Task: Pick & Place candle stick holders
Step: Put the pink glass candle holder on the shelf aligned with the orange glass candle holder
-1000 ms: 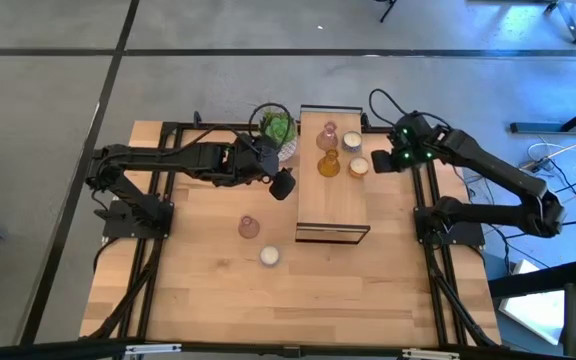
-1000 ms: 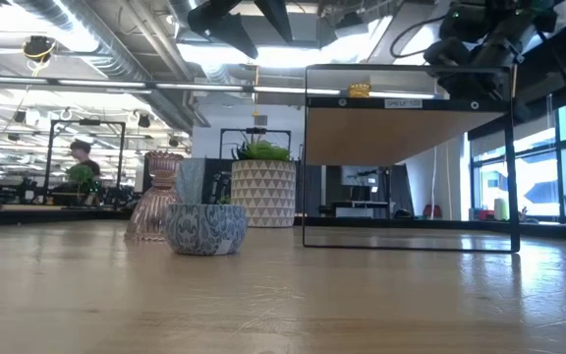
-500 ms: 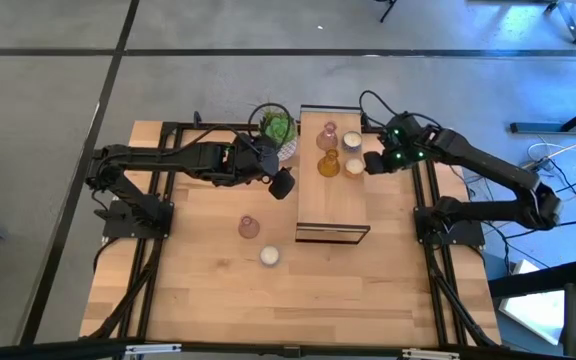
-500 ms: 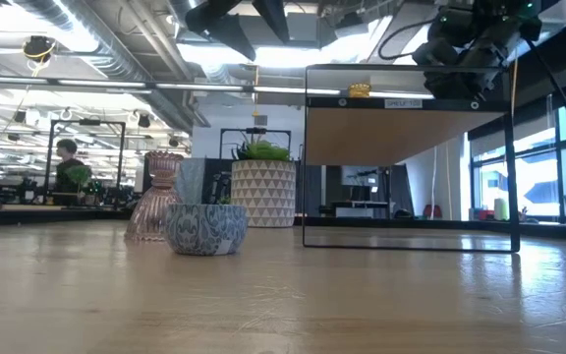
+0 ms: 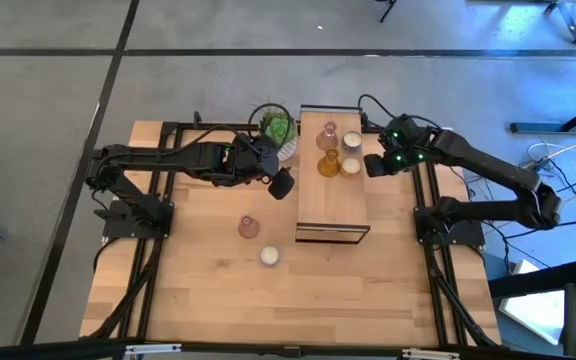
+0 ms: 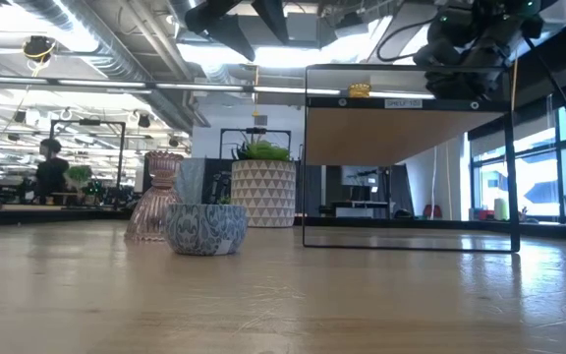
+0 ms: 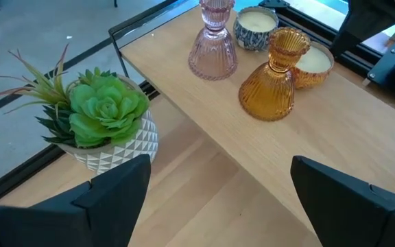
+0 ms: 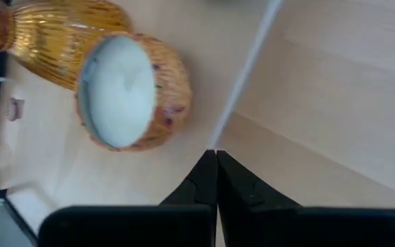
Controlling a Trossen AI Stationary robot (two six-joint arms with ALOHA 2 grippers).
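High view: four candle stick holders [image 5: 336, 153] on the wooden stand [image 5: 333, 205], two on the table beside it; right gripper [image 5: 373, 165] at its edge. Right wrist: pincer pinched shut, empty, by the orange-rimmed holder [image 8: 130, 91]. Left wrist: left gripper [image 7: 211, 189] wide open, empty; best lower squarely over the brownish-pink holder [image 5: 249, 227].

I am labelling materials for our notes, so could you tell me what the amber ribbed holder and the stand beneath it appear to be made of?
The amber holder looks like tinted ribbed glass: translucent and glossy. The stand seems to have a pale matte wood top with visible grain and a thin black frame, probably metal.
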